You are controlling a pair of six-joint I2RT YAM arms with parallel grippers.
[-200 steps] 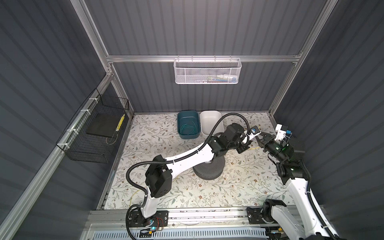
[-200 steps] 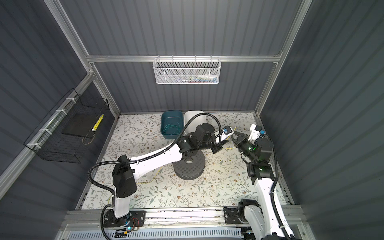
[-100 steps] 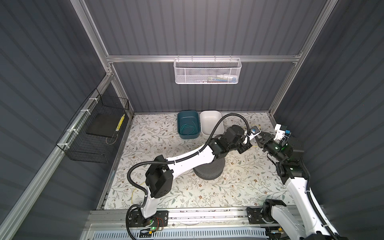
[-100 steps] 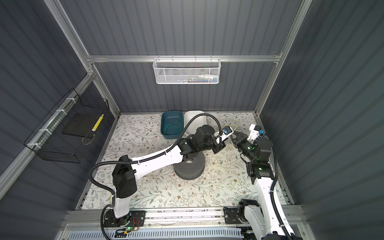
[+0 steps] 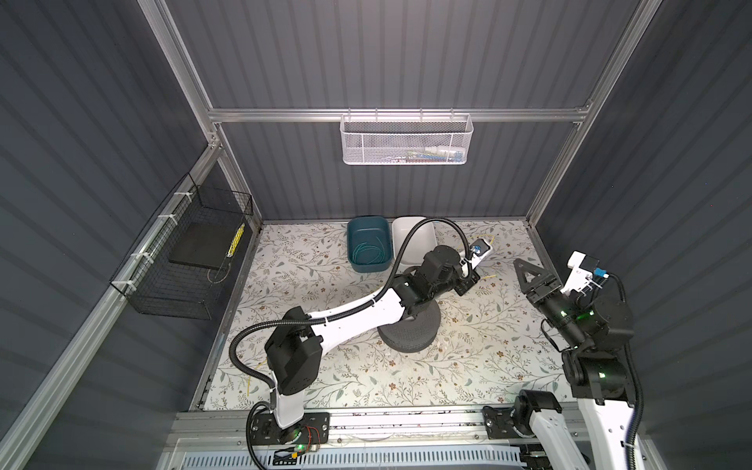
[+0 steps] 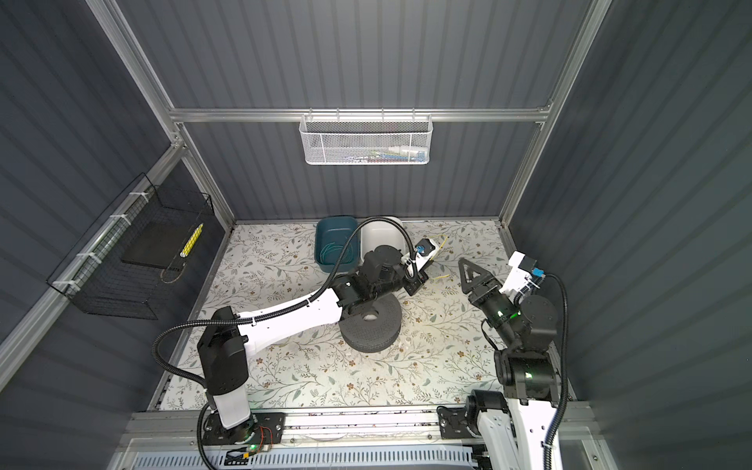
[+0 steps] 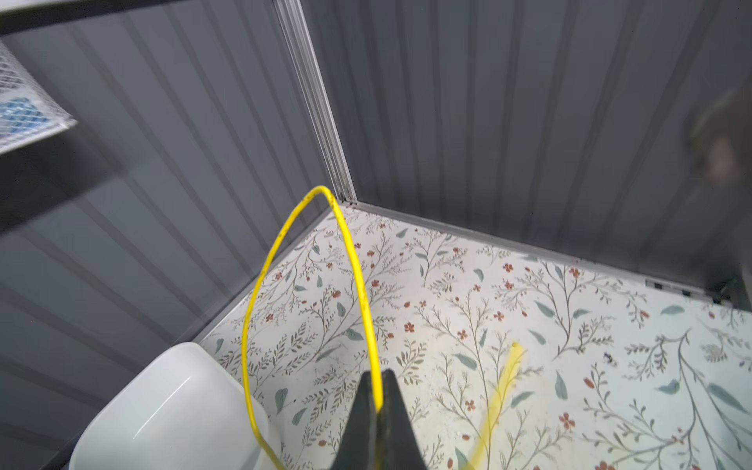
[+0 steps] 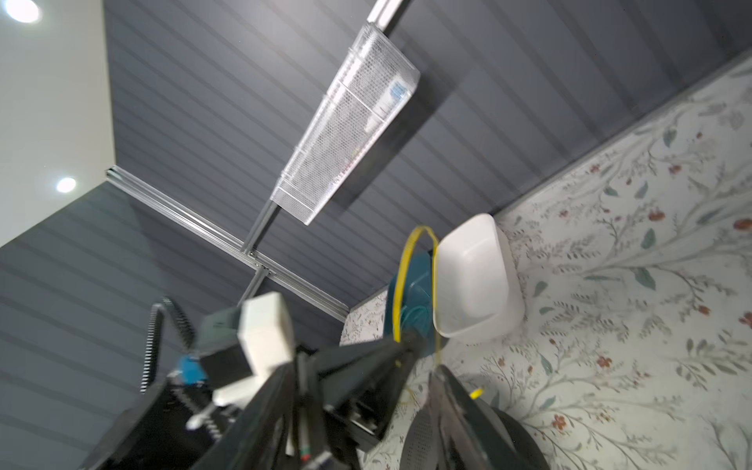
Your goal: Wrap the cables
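desk (image 5: 366, 378): floral cover, walls close on three sides. Open room in front of the disc and between the two arms.
disc: dark perforated disc (image 5: 411, 339), probably the reel, mid-desk under the left forearm.
bins: teal bin (image 5: 366, 267) holds the coiled teal-green cable (image 5: 368, 252). White bin (image 7: 162, 407) just beside it, empty.
left end effector (image 7: 377, 378): reached across the middle, pinched narrow on the yellow cable (image 7: 360, 285).
yellow cable: loop stands up from the grip toward the back corner, one strand dropping past the white bin.
free tail (image 5: 489, 277): sticking out in the air from the left grip, long axis pointing at the right arm.
right end effector (image 5: 529, 276): jaws wide, empty, apart from the tail.
next: my read is the right arm takes the tail, approaching along its axis.
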